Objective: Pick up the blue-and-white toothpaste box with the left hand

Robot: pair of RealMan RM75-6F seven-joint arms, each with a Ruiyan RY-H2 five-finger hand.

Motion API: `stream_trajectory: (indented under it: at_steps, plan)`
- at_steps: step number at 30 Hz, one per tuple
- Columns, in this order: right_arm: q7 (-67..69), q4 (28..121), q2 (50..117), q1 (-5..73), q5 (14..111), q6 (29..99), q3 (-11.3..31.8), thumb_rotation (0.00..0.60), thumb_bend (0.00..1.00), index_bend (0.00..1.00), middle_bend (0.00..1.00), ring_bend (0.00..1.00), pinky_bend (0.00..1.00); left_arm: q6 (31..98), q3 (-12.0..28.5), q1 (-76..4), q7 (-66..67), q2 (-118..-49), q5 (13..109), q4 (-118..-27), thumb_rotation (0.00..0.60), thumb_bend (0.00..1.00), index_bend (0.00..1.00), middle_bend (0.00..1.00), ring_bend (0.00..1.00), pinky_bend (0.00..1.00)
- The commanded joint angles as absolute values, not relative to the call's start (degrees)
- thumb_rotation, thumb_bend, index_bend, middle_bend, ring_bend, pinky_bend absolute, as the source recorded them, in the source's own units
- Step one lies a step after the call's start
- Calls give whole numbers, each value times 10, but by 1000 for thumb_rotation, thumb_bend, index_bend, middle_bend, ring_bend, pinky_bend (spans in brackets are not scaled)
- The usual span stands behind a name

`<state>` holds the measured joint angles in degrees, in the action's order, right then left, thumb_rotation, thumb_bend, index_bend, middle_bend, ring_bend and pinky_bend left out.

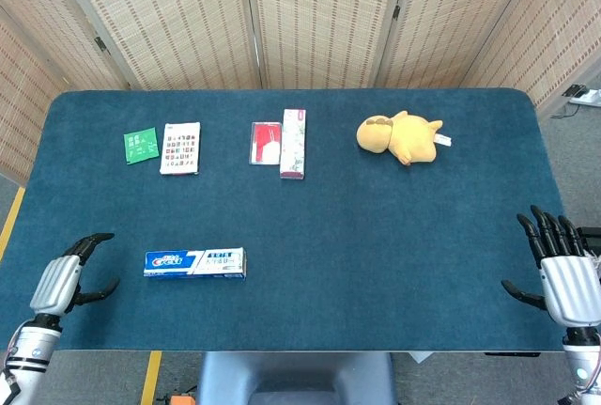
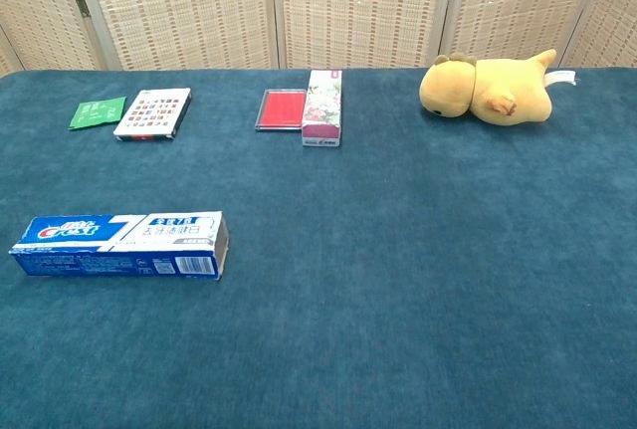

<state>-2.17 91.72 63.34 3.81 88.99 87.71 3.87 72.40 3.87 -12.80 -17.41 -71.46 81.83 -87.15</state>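
The left hand point(image 1: 68, 278) hovers empty with fingers spread, just left of the toothpaste box point(image 1: 194, 262), which lies flat near the table's point(image 1: 376, 264) front edge; a good grasp would, I judge, bring thumb and fingers across the box's narrow width. Far right of the box, the right hand point(image 1: 560, 273) is spread and empty. The chest view shows neither hand, and box print is unreadable from above.
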Motion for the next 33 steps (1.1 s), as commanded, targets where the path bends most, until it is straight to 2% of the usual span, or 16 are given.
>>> stream_trajectory:
  at_steps: [1,7,28,33]
  plan:
    - [-4,912,626,38,898,880,37,600,112,0,0,0,0,714,42,-141,-192,-766,819,-829,600,308,191,231,185,273]
    - [7,909,623,34,906,891,34,600,113,0,0,0,0,694,40,-157,-180,-817,816,-779,600,306,190,231,190,264]
    - [3,914,623,30,912,893,28,600,113,0,0,0,0,681,26,-174,-186,-892,830,-672,600,301,195,231,201,246]
    - [-1,918,623,28,913,894,25,600,113,0,0,0,0,665,23,-181,-196,-902,829,-651,600,301,199,243,234,244]
